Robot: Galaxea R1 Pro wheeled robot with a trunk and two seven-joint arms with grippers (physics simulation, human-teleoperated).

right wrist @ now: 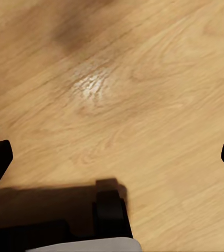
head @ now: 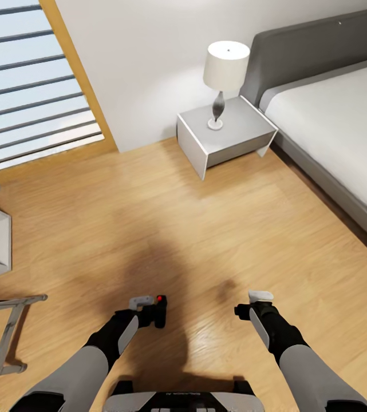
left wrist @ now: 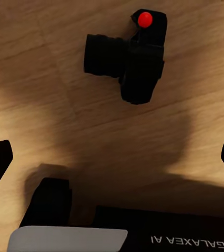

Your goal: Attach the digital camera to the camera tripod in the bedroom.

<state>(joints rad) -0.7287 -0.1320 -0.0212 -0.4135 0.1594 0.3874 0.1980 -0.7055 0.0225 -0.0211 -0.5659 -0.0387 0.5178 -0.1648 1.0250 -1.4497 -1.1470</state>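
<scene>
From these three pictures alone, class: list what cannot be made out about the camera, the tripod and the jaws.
- Digital camera: no doubt about the grip; the left wrist view shows it apart from the open fingers.
- Camera tripod: cut off by the head view's left edge, head unseen.
- Right gripper: jaw opening unclear, fingertips cut off at the wrist view's edges.

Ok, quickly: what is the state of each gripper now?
Left gripper: open, holding nothing; the digital camera is apart from its fingers.
Right gripper: open, empty.
</scene>
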